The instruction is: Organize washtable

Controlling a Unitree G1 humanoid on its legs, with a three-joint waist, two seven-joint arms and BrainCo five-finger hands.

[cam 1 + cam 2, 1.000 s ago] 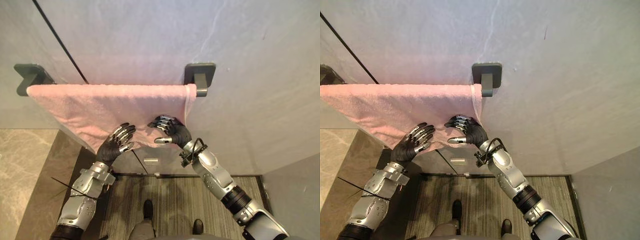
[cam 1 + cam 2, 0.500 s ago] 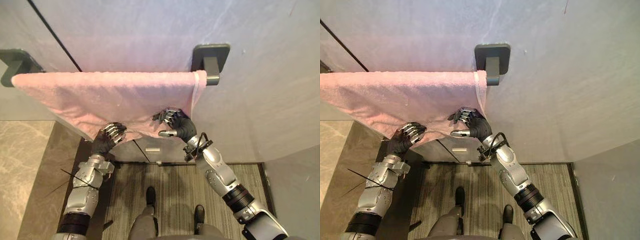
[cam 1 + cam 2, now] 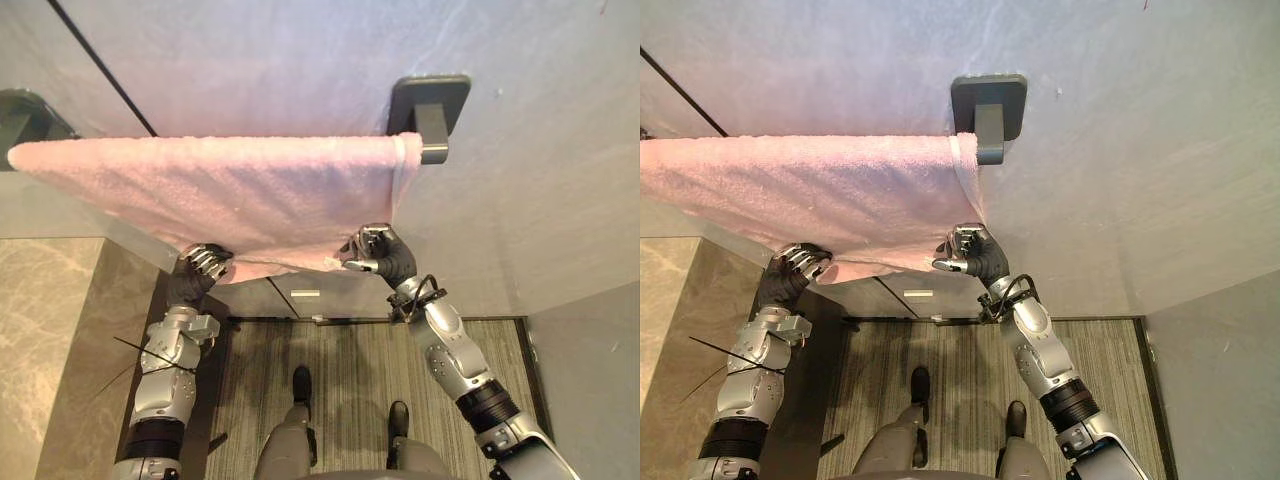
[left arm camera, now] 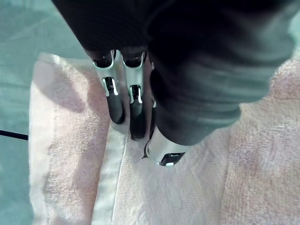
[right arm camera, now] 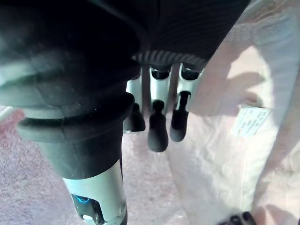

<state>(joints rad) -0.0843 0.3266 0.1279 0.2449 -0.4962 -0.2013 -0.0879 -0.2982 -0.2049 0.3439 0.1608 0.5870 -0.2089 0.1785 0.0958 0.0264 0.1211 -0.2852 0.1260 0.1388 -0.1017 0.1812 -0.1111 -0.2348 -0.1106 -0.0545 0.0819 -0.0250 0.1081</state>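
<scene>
Pink terry towel (image 3: 250, 195) is hung over a dark rail (image 3: 434, 152) on the grey wall (image 3: 300, 50). The rail is covered by the cloth along its length, and only its right end stub is exposed. That stub is carried by a dark grey square wall bracket (image 3: 430, 100). A second dark bracket (image 3: 18, 115) is seen at the rail's left end, partly cut off by the frame edge and dimmed, so its shape is hard to make out. The towel's upper left corner runs to that same edge.

Left hand (image 3: 200, 265) is raised to the towel's lower left corner, with its fingers open against the cloth. In the left wrist view the fingers (image 4: 116, 101) are laid along a white woven hem band (image 4: 110, 187) with the thumb pressed on the pile beside it. The fingertips are partly masked by the ribbed cover.

Right hand (image 3: 378, 252) is open at the lower right corner, just below the rail's right end, with thumb and fingers apart against the cloth. In the right wrist view the fingers (image 5: 157, 126) are bent down onto the towel, and a small white label (image 5: 251, 123) is sewn just beside them. Its print is too small to read. The contact under the palm is hidden.

Between the two hands the bottom edge is drawn out from the wall, and the back fold behind it is not visible.
</scene>
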